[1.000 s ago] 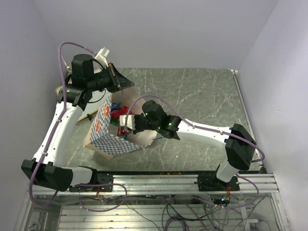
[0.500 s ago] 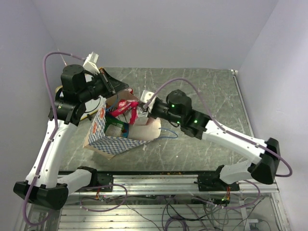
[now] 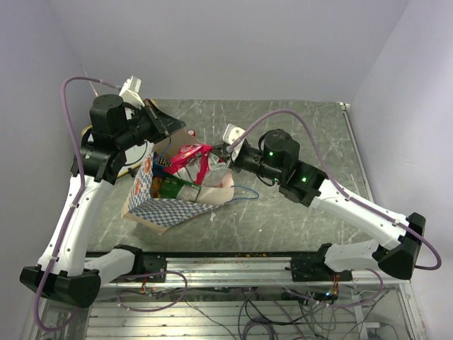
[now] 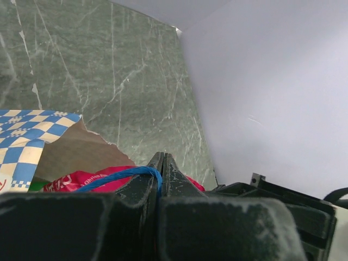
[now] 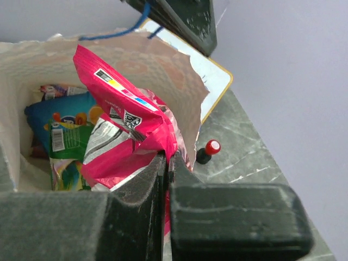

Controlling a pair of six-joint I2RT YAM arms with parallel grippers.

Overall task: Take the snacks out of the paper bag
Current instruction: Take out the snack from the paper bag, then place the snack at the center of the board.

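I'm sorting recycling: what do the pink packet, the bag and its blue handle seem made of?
The pink packet looks like glossy foil or plastic film: it shines and creases sharply. The paper bag looks like matte paper: ragged torn rim, dull inner wall. The blue handle is a thin cord; its fibre cannot be told.

On the counter's (image 3: pixel 297 142) left, the paper bag (image 3: pixel 159 207) lies tipped, mouth facing right. The right arm's (image 3: pixel 354 209) jaws pinch a pink packet (image 3: pixel 188 154) above that mouth. The left arm's (image 3: pixel 78 198) jaws sit closed at the bag's far rim.
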